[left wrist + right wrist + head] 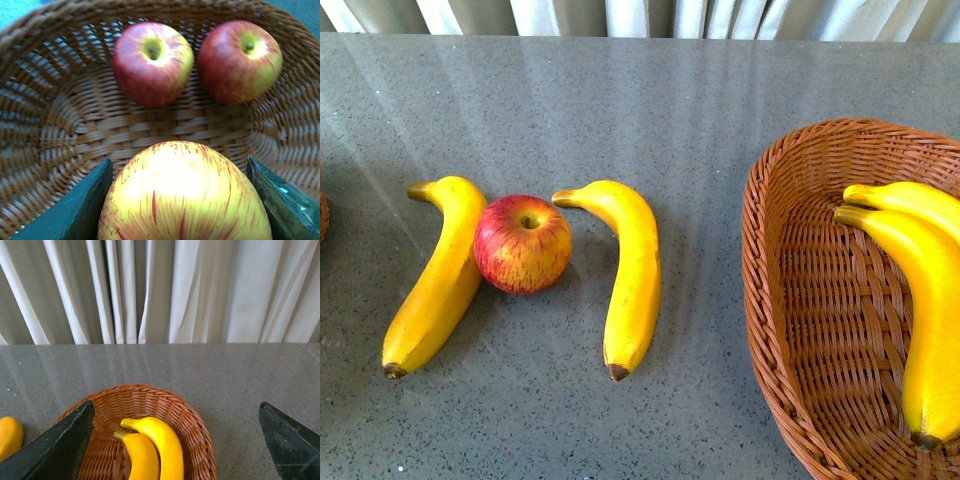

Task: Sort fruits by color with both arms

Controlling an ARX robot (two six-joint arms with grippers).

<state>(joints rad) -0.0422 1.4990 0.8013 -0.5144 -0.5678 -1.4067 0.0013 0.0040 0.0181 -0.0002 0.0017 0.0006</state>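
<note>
Grey desk carries everything. The banana basket, at the desk's right, holds two bananas side by side. The right end effector waits back from it, fingers spread wide, gripping nothing. The apple basket holds two red apples. Above it, the left end effector pinches a yellow-streaked apple between both fingers. Loose on the desk: the left banana touches a loose apple, and the second banana lies just beside that apple.
</note>
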